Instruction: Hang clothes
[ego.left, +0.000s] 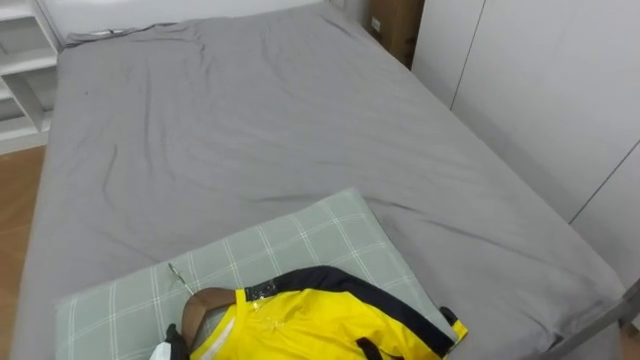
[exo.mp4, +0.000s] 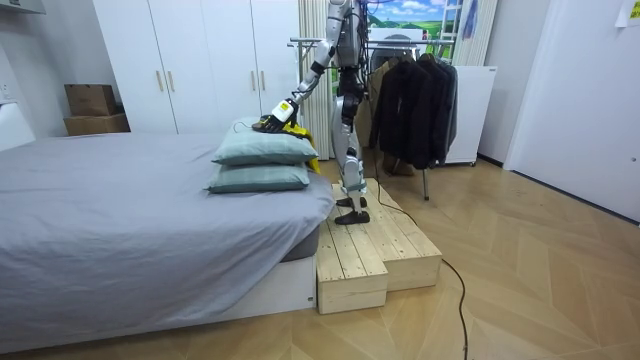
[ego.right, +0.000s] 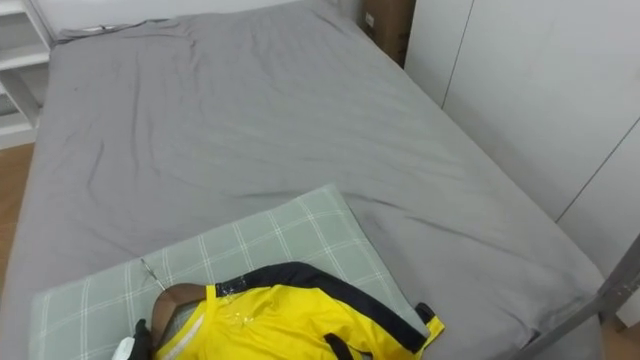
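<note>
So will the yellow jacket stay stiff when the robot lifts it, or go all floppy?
Probably floppy: the yellow jacket lies crumpled in soft folds on the checked pillow, so it should droop and bend. Its shiny-looking fabric may be a bit slippery. It looks thin, so it is likely light.

Home bedroom: bed (exo.mp4: 130, 200), wardrobe (exo.mp4: 200, 65), clothes rack (exo.mp4: 410, 90).
</note>
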